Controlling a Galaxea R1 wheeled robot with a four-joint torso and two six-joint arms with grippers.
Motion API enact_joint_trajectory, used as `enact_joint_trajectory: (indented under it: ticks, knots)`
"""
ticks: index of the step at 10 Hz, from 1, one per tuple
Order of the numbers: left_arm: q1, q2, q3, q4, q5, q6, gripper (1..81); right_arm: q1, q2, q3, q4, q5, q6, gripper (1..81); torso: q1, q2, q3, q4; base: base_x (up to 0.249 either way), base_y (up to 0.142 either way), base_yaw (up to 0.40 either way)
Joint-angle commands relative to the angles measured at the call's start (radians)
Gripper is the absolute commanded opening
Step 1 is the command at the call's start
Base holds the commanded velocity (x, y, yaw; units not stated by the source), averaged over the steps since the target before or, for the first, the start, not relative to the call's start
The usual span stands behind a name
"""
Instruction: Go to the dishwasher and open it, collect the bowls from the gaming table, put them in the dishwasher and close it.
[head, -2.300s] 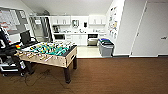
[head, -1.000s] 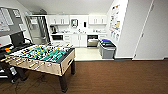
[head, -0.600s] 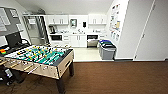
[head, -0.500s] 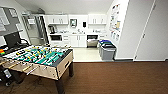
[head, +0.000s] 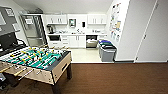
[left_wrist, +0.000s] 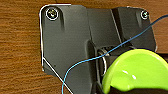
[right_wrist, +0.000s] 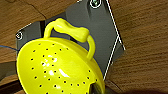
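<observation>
The dishwasher (head: 91, 43) is a dark opening under the white counter at the far end of the room, straight ahead. In the left wrist view a lime-green bowl (left_wrist: 135, 72) hangs over the brown wood floor, held at its rim by my left gripper (left_wrist: 130, 89). My right gripper (right_wrist: 95, 88) carries a yellow-green bowl (right_wrist: 57, 72) with small holes and a loop handle, also above the floor. The gaming table is close at the left.
A table-football table (head: 37, 58) with a green pitch stands close on my left. Grey bins (head: 107, 51) sit to the right of the kitchen entrance, beside a white wall (head: 127, 32). A steel fridge (head: 32, 30) stands at the back left. Wood floor (head: 112, 77) leads ahead.
The whole head view has shifted: I have driven forward, so the table-football table looms larger at the left and the kitchen sits a little closer.
</observation>
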Motion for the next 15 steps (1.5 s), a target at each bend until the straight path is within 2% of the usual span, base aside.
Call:
enact_joint_trajectory:
  ticks: [1,6,15]
  knots:
    - [-0.038,-0.004,0.002,0.012,0.054,0.007,1.0,0.038,-0.021,0.002,-0.005,-0.061,-0.001,1.0,0.000,0.000,0.000,0.000,0.194,-0.088,0.000]
    - [-0.038,-0.004,0.002,0.012,0.054,0.007,1.0,0.039,-0.021,0.002,-0.005,-0.061,-0.001,1.0,0.000,0.000,0.000,0.000,0.194,-0.083,0.000]
    - [-0.038,-0.002,0.002,0.012,0.054,0.007,1.0,0.031,-0.021,0.002,-0.005,-0.061,-0.001,1.0,0.000,0.001,0.000,0.000,0.194,0.000,0.000]
